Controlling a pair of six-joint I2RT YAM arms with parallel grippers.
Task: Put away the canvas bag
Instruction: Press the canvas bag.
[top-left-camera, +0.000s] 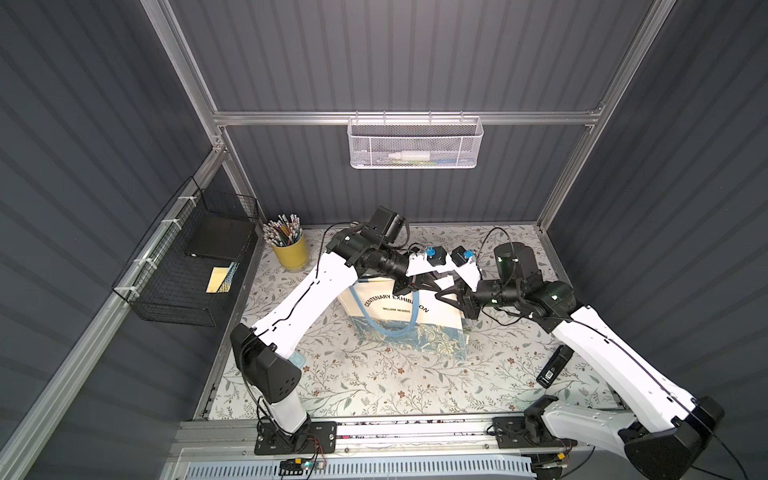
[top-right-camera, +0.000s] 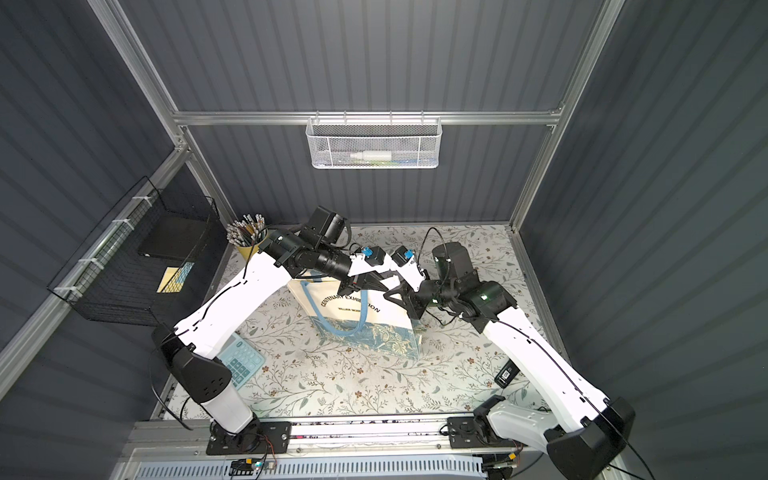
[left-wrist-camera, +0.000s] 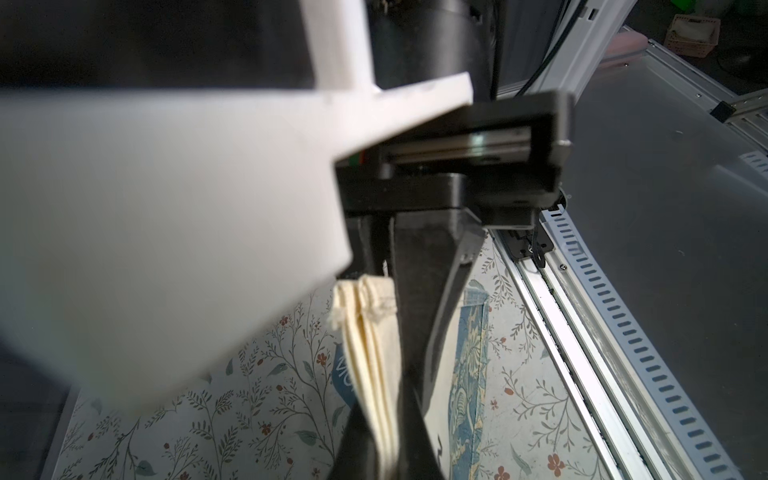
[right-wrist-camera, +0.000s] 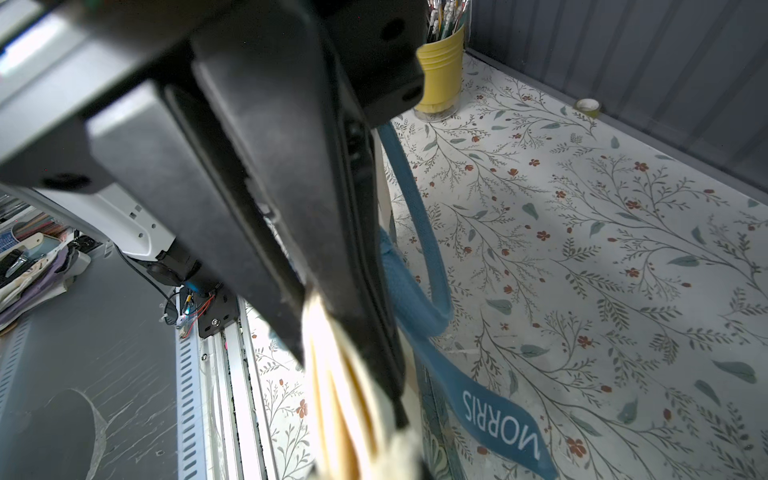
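Observation:
The canvas bag (top-left-camera: 399, 320) (top-right-camera: 365, 322) hangs upright in mid-table, cream with black print, a blue rope handle (top-left-camera: 390, 328) and a blue-gold floral band resting near the mat. Both grippers meet at its top edge. My left gripper (top-left-camera: 428, 284) (left-wrist-camera: 384, 449) is shut on folded cream cloth (left-wrist-camera: 374, 374). My right gripper (top-left-camera: 451, 297) (right-wrist-camera: 353, 395) comes in from the right, its fingers around bunched cloth (right-wrist-camera: 332, 399). In the right wrist view a blue handle loop (right-wrist-camera: 419, 232) and a blue "MORRIS" label (right-wrist-camera: 498, 419) hang beside them.
A yellow cup of pencils (top-left-camera: 291, 249) stands at the back left. A black wire basket (top-left-camera: 191, 266) hangs on the left wall, a white mesh basket (top-left-camera: 415, 143) on the back rail. A calculator (top-right-camera: 241, 361) lies front left, a black device (top-left-camera: 555, 368) front right.

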